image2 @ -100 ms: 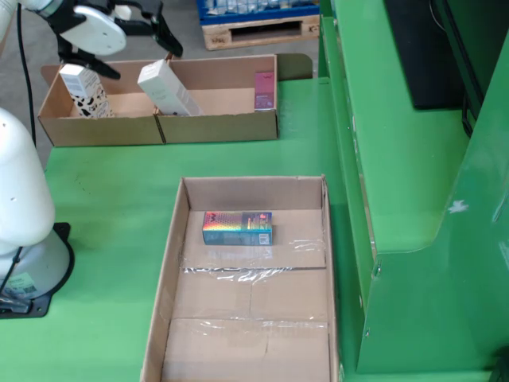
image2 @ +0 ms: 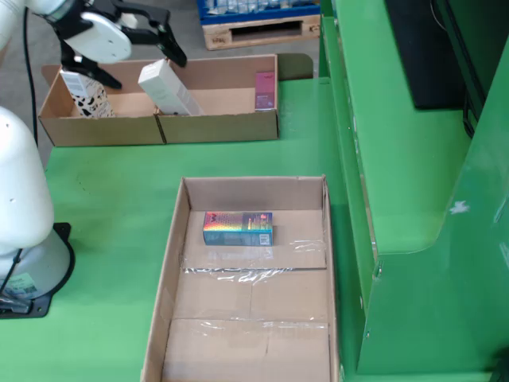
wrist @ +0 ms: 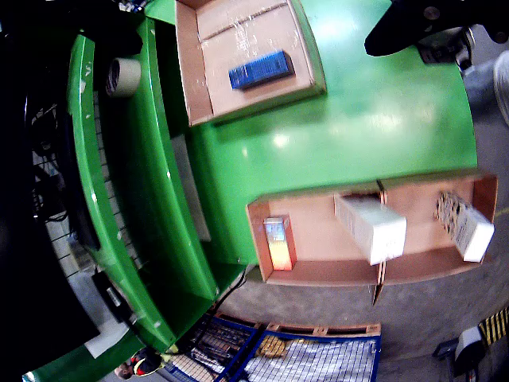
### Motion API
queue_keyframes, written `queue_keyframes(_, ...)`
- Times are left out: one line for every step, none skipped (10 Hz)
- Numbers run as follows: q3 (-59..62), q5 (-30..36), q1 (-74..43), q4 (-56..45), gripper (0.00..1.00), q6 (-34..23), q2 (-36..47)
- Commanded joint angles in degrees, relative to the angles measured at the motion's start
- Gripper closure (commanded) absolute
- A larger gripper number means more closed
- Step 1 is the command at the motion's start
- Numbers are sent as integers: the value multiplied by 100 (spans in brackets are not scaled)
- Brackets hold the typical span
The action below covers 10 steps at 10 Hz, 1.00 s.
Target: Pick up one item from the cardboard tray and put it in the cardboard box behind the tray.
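In the fixed view, the lower centre of the frame holds the open cardboard box (image2: 171, 270), its brown floor crossed by strips of clear tape. One colourful flat packet (image2: 238, 228) lies inside it, toward its far end. The box sits on the glossy green bench (image2: 111, 207), and at the lower left stands the white robot base (image2: 24, 239). Along the right side rises a green machine housing (image2: 413, 199) with a dark panel in the upper right.

Further back, in the upper left, the long cardboard tray (image2: 215, 127) is split by a divider. Its left compartment holds a white carton with black speckles (image2: 86, 94); the right one holds a tilted white carton (image2: 167, 86) and, at the far right end, a small pink packet (image2: 265, 89) standing against the wall.

The tool (image2: 131, 48) hangs above the tray at the upper left, its dark fingers (image2: 171, 44) spread apart and holding nothing.

Beyond the tray lie grey concrete floor and a wooden pallet (image2: 254, 30) with blue crates.

In the moving view, a roll of tape (wrist: 123, 76) rests on the green ledge at the upper left.
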Motion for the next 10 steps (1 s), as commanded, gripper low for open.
queue_keyframes(6340,60,-3744,-4233,0,-778,-2017)
queue_keyframes(6340,60,-3744,-4233,0,-778,-2017)
queue_keyframes(6875,163,-4714,-4365,0,-1087,-2308)
queue_keyframes(6875,163,-4714,-4365,0,-1087,-2308)
queue_keyframes(6875,163,-4714,-4365,0,-1087,-2308)
queue_keyframes(7512,864,-6649,-4017,0,-2003,-3011)
queue_keyframes(7670,896,-6944,-4216,0,-2035,-2983)
queue_keyframes(7895,1090,-7495,-4227,0,-2242,-3151)
queue_keyframes(8214,1272,-7996,-4229,0,-2413,-3389)
queue_keyframes(8214,1272,-7996,-4229,0,-2413,-3389)
